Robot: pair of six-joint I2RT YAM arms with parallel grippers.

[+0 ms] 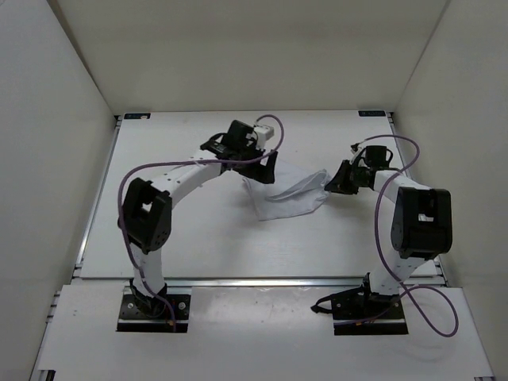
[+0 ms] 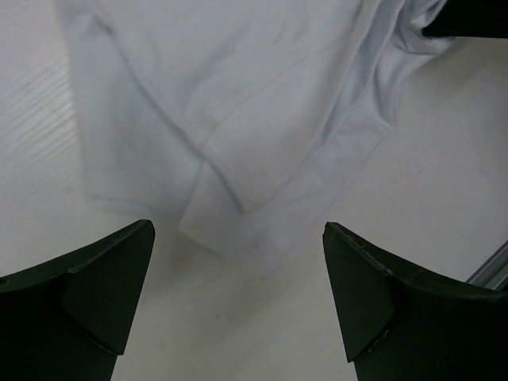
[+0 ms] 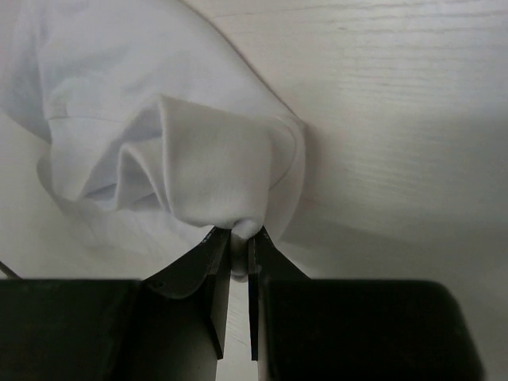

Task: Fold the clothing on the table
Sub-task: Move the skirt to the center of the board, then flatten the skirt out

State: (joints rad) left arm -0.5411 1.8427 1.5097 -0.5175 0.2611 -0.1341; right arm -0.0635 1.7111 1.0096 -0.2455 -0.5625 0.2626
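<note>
White matte table [image 1: 182, 238], white walls [image 1: 238, 55] on three sides, two black corner marks [image 1: 136, 116]. One clothing [image 1: 290, 197], crumpled mid-table between my two arms. My left gripper [image 2: 238, 228] is spread wide at its edge; my right gripper [image 3: 238, 238] pinches a bunched fold.

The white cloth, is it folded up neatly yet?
No. The clothing lies rumpled and bunched, one edge pinched by the shut right gripper; no tidy fold shows.
</note>
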